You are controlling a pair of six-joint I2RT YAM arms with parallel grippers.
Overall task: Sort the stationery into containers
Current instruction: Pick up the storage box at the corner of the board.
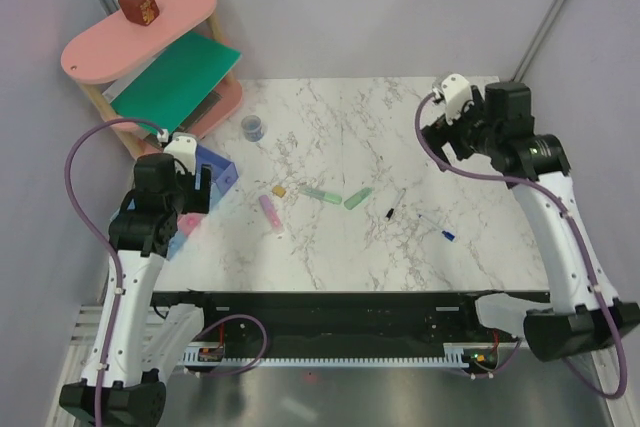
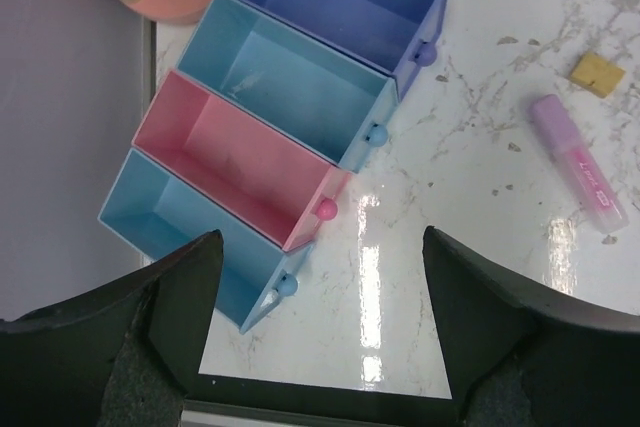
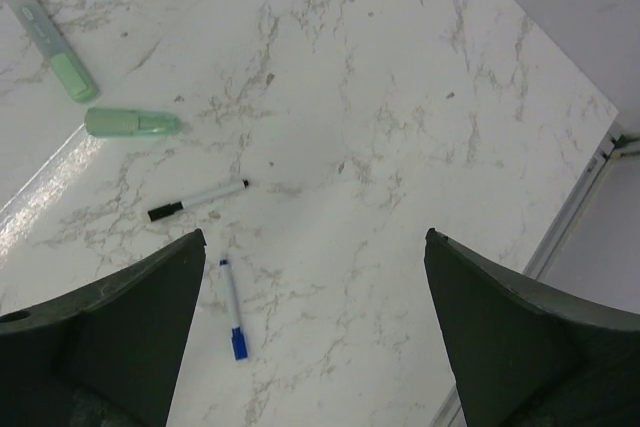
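Note:
Four open-topped bins stand side by side at the table's left: blue-violet (image 2: 340, 2), light blue (image 2: 290, 77), pink (image 2: 235, 157) and blue (image 2: 190, 222), all empty. My left gripper (image 2: 320, 327) is open and empty, hovering over them (image 1: 198, 179). A pink stick (image 2: 580, 162) and a tiny yellow piece (image 2: 598, 73) lie nearby. My right gripper (image 3: 315, 327) is open and empty, high over the table's right part (image 1: 440, 132). Below it lie a blue-tipped pen (image 3: 232, 307), a black-tipped pen (image 3: 197, 199), a green stick (image 3: 130, 123) and a mint stick (image 3: 50, 42).
A bluish jar (image 1: 253, 127) sits at the back left of the table. The pink oval shelf (image 1: 100, 47) stands at the far left corner with a brown block (image 1: 138, 5) on top and a green sheet (image 1: 180, 72) on its lower level.

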